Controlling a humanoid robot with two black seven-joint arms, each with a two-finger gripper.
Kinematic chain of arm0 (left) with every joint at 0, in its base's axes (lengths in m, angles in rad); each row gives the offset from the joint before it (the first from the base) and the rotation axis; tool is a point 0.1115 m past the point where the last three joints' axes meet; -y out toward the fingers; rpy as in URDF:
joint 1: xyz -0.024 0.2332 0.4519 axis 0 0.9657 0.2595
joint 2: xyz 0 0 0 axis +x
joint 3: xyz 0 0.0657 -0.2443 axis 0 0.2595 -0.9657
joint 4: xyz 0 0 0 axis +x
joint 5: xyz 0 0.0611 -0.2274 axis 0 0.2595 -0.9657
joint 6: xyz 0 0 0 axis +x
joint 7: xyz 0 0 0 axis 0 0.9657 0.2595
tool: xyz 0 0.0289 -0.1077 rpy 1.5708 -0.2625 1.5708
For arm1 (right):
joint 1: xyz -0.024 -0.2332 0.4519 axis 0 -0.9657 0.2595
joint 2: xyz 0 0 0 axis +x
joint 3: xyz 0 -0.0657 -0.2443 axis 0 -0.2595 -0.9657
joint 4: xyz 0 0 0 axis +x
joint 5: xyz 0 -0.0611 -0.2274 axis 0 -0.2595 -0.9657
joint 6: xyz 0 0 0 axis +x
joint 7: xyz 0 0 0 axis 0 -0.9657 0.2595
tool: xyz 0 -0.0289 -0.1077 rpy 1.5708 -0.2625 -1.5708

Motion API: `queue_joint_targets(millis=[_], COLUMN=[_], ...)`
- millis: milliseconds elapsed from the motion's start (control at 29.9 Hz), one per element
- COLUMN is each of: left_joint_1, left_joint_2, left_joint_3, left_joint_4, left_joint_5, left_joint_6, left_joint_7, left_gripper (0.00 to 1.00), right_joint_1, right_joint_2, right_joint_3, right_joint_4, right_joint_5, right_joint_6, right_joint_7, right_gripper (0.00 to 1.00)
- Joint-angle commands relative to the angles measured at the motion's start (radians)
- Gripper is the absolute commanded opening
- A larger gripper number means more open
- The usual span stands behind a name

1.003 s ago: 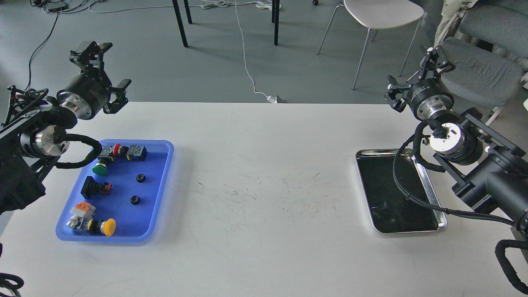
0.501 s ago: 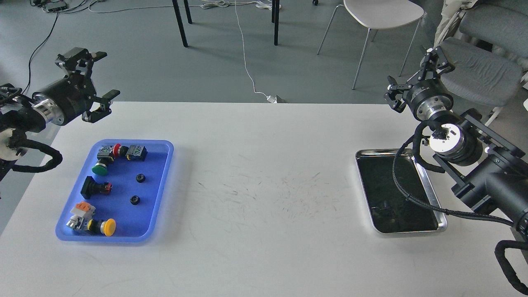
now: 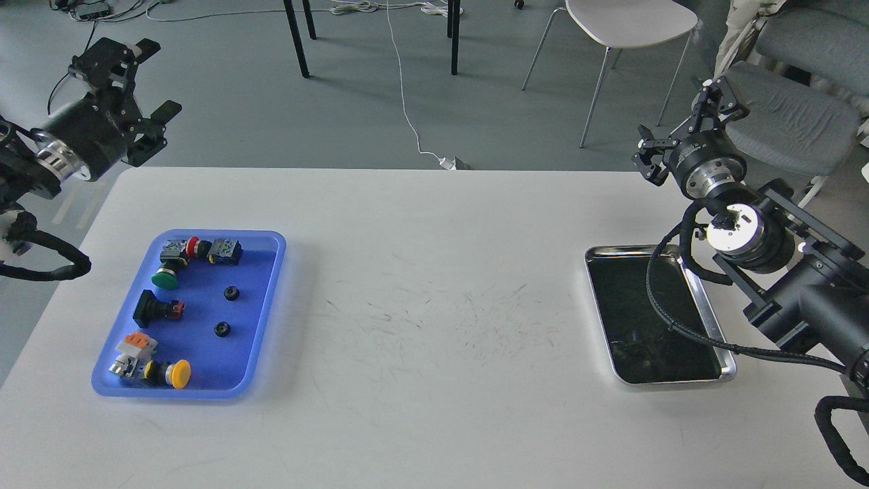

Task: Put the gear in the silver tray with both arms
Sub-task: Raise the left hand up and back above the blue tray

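Note:
Two small black gears (image 3: 231, 293) (image 3: 221, 329) lie in the blue tray (image 3: 268, 326) at the table's left. The silver tray (image 3: 725, 353) with its dark mirror bottom sits at the right and holds nothing. My left gripper (image 3: 146, 78) is raised beyond the table's far left corner, open and holding nothing, well away from the gears. Beyond the far right edge, above and behind the silver tray, my right gripper (image 3: 682, 125) is open and holds nothing too.
The blue tray also holds several push-button switches: green (image 3: 165, 277), red (image 3: 193, 246), yellow (image 3: 179, 373) and a black one (image 3: 153, 307). My right arm's cable (image 3: 662, 309) loops over the silver tray. Chairs (image 3: 628, 27) and table legs stand behind the table.
My left arm has swung up and to the left, off the table's far left corner, away from the blue tray. The right arm has barely moved.

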Motion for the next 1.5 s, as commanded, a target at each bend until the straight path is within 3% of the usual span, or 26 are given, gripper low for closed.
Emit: queue_joint_targets(millis=[0, 100, 301, 468, 602, 970, 1137, 1471], left_joint_1=[-0.006, -0.014, -0.017, -0.02, -0.007, -0.008, -0.008, -0.017], left_joint_2=[0.004, 0.013, 0.036, 0.059, 0.102, 0.163, 0.251, 0.271], left_joint_3=[0.0, 0.0, 0.032, 0.092, 0.106, 0.147, 0.168, 0.156], left_joint_4=[-0.001, -0.001, -0.062, -0.077, -0.18, -0.26, -0.396, -0.445], left_joint_5=[0.088, 0.097, 0.105, 0.126, 0.135, 0.341, 0.417, 0.465], left_joint_6=[0.04, 0.094, 0.073, 0.103, 0.108, 0.108, 0.111, 0.183], left_joint_7=[-0.003, 0.007, -0.005, -0.012, -0.012, -0.012, -0.012, -0.012], left_gripper=[0.99, 0.99, 0.99, 0.99, 0.99, 0.99, 0.99, 0.99], right_joint_1=[-0.003, -0.006, -0.009, -0.014, -0.017, -0.02, -0.029, -0.031], right_joint_2=[-0.002, -0.003, -0.005, -0.011, -0.012, -0.014, -0.014, -0.014], right_joint_3=[0.0, 0.0, 0.0, 0.0, 0.0, -0.002, 0.0, 0.0], right_joint_4=[0.001, 0.012, 0.021, 0.024, 0.029, 0.034, 0.054, 0.054], right_joint_5=[0.0, 0.0, 0.0, 0.0, 0.0, 0.0, -0.002, -0.005], right_joint_6=[0.0, 0.0, -0.002, -0.002, -0.002, 0.0, -0.002, -0.008], right_joint_7=[-0.001, 0.001, 0.001, 0.001, 0.001, 0.001, 0.001, 0.001], right_gripper=[0.99, 0.99, 0.99, 0.99, 0.99, 0.99, 0.99, 0.99])
